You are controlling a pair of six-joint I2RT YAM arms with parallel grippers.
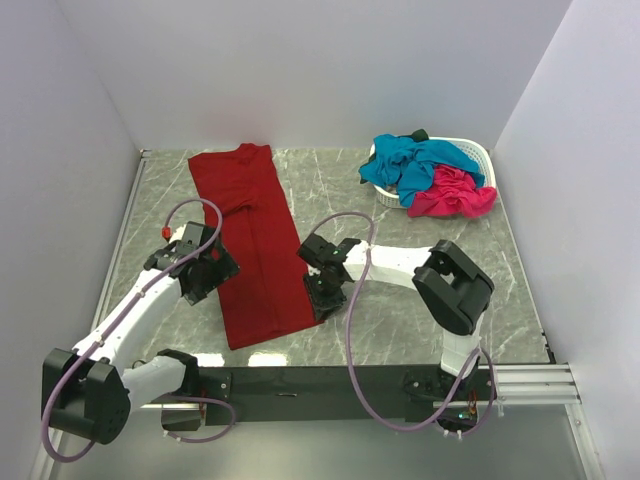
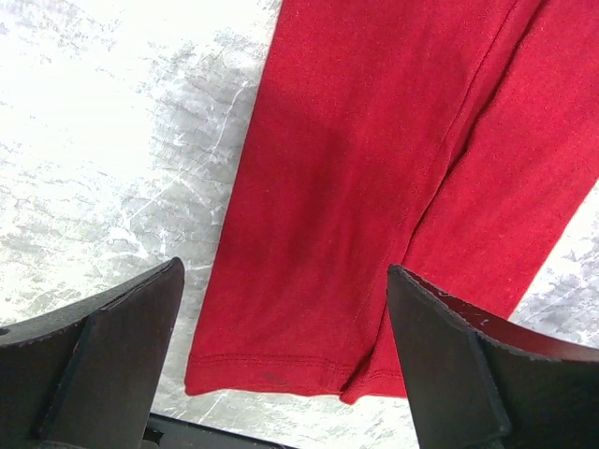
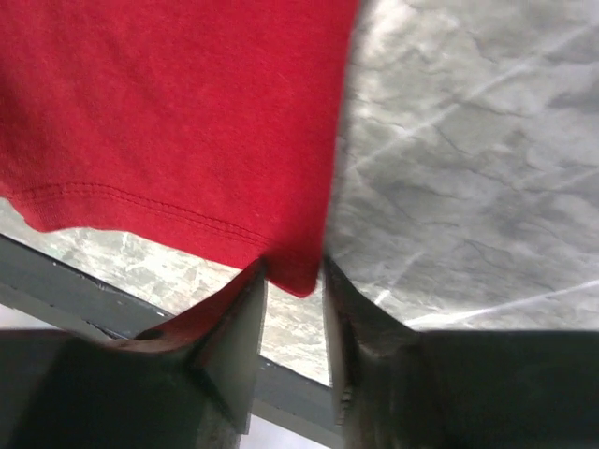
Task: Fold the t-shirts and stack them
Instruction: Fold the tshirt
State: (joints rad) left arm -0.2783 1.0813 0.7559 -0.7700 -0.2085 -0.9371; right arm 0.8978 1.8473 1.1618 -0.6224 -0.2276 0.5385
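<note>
Your left claw hovers at the lower left of the top view with its jaws spread wide and nothing in them. It sits low over the left edge of the dark red t-shirt, and its forearm runs up from the bottom left corner. I judge it is placed there to take the hem corner on its own side.

The shirt lies flat on the surface as a long strip, already doubled lengthwise. It runs from the upper left down to the lower middle.

Your right claw reaches in from the right with its elbow bent high. Its jaws have narrowed around the shirt's near right corner, and that corner's tip lies between them. A slit of surface shows between the fingers, so I judge the cloth is not yet pinched.

At the upper right, the teal-blue t-shirt and the hot pink t-shirt are heaped in the white basket, well apart from both arms.
</note>
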